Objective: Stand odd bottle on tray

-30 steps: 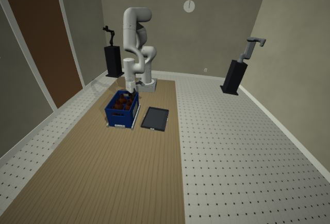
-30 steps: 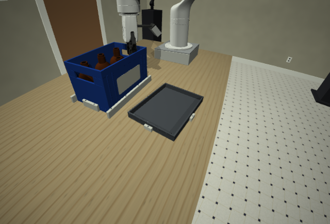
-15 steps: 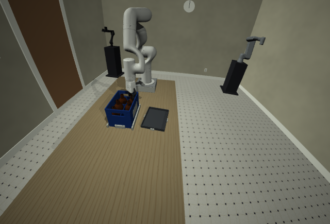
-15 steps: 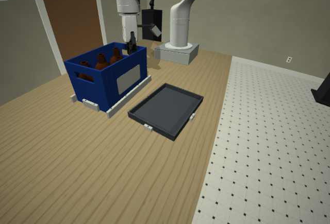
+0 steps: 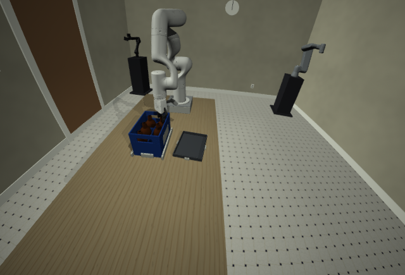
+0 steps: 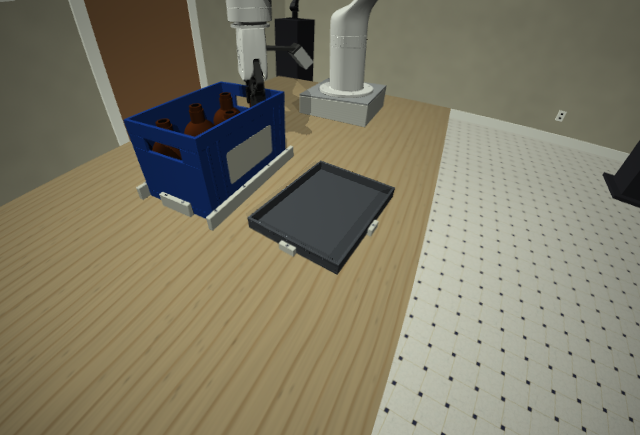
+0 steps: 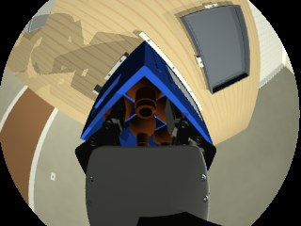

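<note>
While arm points down, pincer (image 6: 255,90) open, inside crate (image 6: 206,161).

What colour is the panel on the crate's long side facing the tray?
Light grey, set into the blue crate; the panel shows best in the exterior view.

A: Crate (image 6: 206,161) blue with a pale grey panel, bottles (image 6: 197,119) brown?

B: Yes. Tray (image 6: 261,224) at its three o'clock is dark grey, table (image 6: 155,316) striped tan wood, floor (image 6: 516,290) white with black dots.
</note>
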Motion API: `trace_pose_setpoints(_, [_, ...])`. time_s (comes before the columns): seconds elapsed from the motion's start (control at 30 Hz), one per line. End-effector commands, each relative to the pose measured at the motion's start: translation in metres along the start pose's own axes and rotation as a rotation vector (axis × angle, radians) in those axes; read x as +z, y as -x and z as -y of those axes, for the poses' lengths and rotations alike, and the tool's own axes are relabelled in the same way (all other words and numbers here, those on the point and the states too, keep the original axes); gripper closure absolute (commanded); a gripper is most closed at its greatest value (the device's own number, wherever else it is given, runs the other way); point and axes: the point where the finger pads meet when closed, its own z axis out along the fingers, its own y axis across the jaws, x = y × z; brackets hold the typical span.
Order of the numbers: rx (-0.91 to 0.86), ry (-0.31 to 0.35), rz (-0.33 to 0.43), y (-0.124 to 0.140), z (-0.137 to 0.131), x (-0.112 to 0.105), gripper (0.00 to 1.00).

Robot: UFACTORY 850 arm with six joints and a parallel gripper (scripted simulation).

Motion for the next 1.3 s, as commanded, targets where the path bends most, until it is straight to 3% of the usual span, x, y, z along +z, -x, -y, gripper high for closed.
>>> trace_pose_setpoints(0.0, [0.000, 0.001, 0.001, 0.001, -0.001, -0.009, 0.35])
trace_pose_setpoints(0.77, [0.000, 0.001, 0.001, 0.001, 0.000, -0.073, 0.35])
trace_pose_setpoints(1.2, [0.000, 0.001, 0.001, 0.001, 0.000, -0.082, 0.35])
trace_pose_setpoints(1.23, [0.000, 0.001, 0.001, 0.001, 0.000, -0.082, 1.00])
trace_pose_setpoints(1.27, [0.000, 0.001, 0.001, 0.001, 0.000, -0.082, 1.00])
